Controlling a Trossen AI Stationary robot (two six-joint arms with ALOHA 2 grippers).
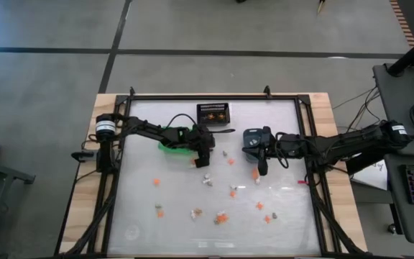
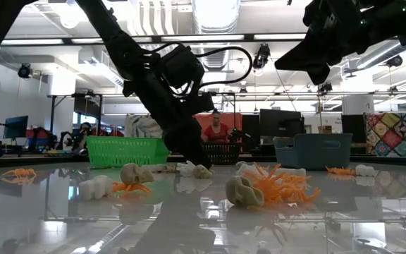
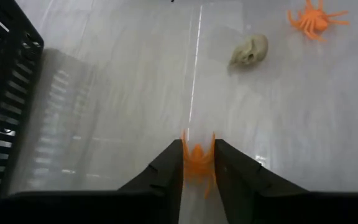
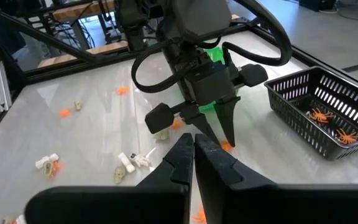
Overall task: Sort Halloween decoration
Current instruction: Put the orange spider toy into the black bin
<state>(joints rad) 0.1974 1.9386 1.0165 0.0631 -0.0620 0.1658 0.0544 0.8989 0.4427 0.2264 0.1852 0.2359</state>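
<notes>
Nowhere readable writing; left hand (image 3: 197,163) pinching orange spider (image 3: 197,158); right hand (image 4: 193,151) shut, empty.

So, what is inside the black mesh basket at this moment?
The right wrist view shows two orange spiders lying on the floor of the black mesh basket. Its near wall hides part of the floor, so more could lie there.

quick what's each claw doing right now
Left claw: closed on an orange spider at the table.
Right claw: shut, empty, raised above the table.
</notes>
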